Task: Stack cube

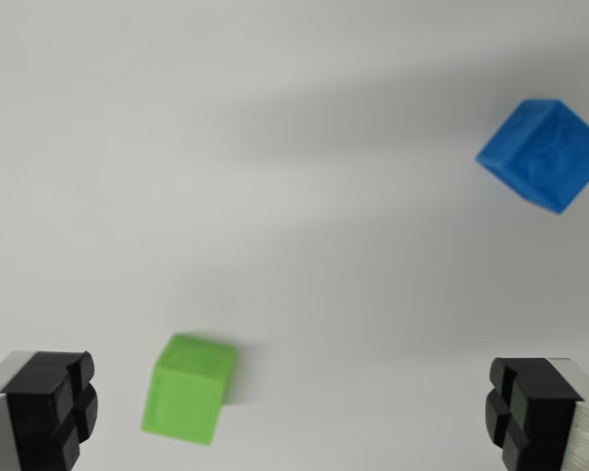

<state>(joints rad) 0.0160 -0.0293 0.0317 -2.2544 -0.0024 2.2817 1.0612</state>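
Green cube (189, 389) on white table (275, 147), low in wrist view, just right of left finger pad (51, 404). Blue cube (543, 154) well apart, upper right, tilted corner-on to camera. Gripper (290, 407) spread wide, nothing between pads, right pad (526, 404) far from either cube. Neither cube lifted, no stack begun. Judgement: task at start, approach stage. Left to do: centre over one cube, descend, close, carry, set on other. Green looks nearer pick, though not centred between pads.
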